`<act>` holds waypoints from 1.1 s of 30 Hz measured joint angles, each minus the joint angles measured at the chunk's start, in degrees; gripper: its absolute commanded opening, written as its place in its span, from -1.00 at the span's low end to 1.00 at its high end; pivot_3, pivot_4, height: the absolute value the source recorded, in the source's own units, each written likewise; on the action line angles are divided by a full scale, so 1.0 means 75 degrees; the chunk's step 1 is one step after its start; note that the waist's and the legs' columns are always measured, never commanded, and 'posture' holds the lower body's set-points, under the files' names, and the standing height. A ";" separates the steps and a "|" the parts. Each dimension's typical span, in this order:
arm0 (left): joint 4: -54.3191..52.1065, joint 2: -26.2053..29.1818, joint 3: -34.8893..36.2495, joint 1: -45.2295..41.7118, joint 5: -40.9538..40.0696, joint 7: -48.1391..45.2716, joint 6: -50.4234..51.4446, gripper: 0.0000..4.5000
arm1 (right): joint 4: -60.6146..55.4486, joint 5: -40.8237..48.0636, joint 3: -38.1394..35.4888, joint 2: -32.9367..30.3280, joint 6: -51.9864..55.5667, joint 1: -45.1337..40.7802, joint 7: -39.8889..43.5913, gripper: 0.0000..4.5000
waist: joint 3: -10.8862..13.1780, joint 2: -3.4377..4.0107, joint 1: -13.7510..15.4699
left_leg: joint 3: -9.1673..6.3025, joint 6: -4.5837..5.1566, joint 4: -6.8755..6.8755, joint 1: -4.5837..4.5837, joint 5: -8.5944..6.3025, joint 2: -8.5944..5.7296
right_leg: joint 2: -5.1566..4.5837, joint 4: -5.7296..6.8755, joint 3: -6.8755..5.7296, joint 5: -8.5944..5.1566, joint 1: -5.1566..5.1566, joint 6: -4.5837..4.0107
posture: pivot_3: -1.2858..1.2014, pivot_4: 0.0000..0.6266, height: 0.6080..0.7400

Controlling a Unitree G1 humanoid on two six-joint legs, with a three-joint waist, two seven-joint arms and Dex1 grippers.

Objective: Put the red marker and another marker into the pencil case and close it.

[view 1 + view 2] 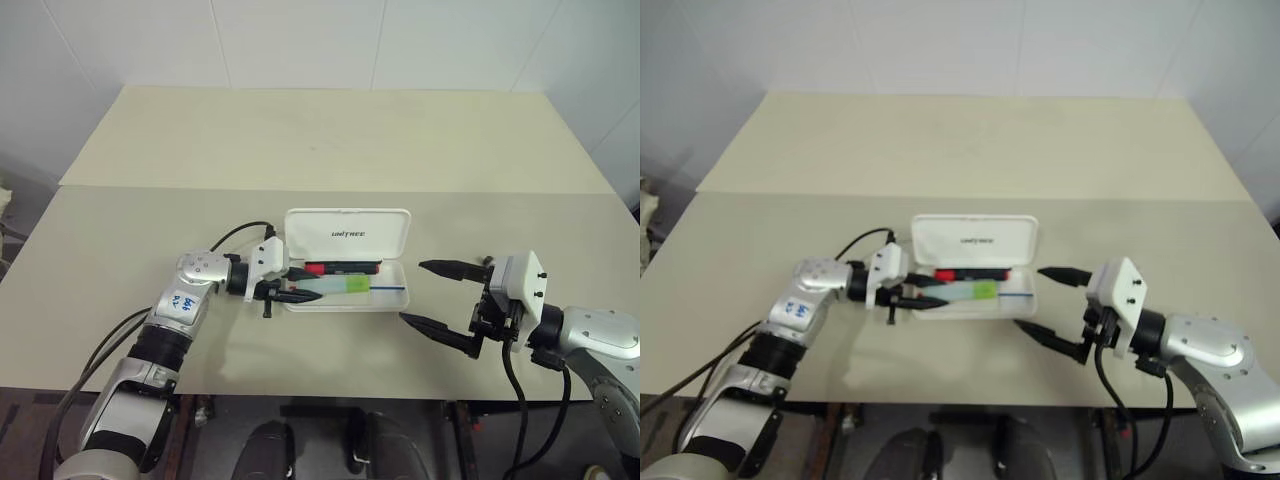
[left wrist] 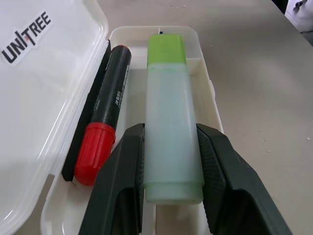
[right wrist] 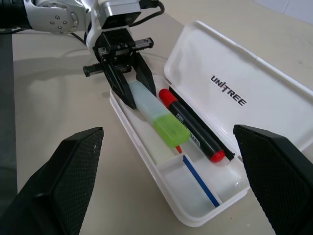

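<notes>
A pale beige tabletop (image 1: 330,150) made of 2 joined boards is standing against a white tiled wall (image 1: 300,40). Near its front edge the pencil case (image 1: 390,302), a flat white hard-plastic box with rounded corners, is lying open, its hinged lid (image 1: 347,233) printed "UNITREE" leaning back toward the wall. Inside the tray, the red marker (image 1: 342,268), a slim pen with a black barrel and a bright red cap, is lying along the hinge side. Just beside it, on the side nearer the robot, the other marker (image 2: 171,122), a pale translucent mint-green highlighter with a lime-green end, is lying lengthwise in the tray. The left gripper (image 1: 295,293) is reaching in over the tray's left end, its 2 black fingers (image 2: 122,181) pinching the highlighter's pale end from both sides. A thin blue stripe (image 3: 200,182) is showing in the small compartment at the tray's other end. The right gripper (image 1: 432,292) is hovering just off the case's right end, apart from it, its fingers spread wide and holding nothing.
</notes>
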 measured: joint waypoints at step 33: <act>-0.0651 0.0067 -0.0048 -0.0069 0.0027 -0.0545 0.0761 0.98 | -0.0138 -0.0015 0.0082 0.0169 -0.0143 0.0020 -0.0258 1.00 | 0.0000 -0.0001 -0.0005 | 0.0001 0.0006 0.0006 0.0000 0.0000 -0.0004 | 0.0000 0.0005 0.0002 0.0001 0.0001 0.0002 | 0.03 -0.52 1.00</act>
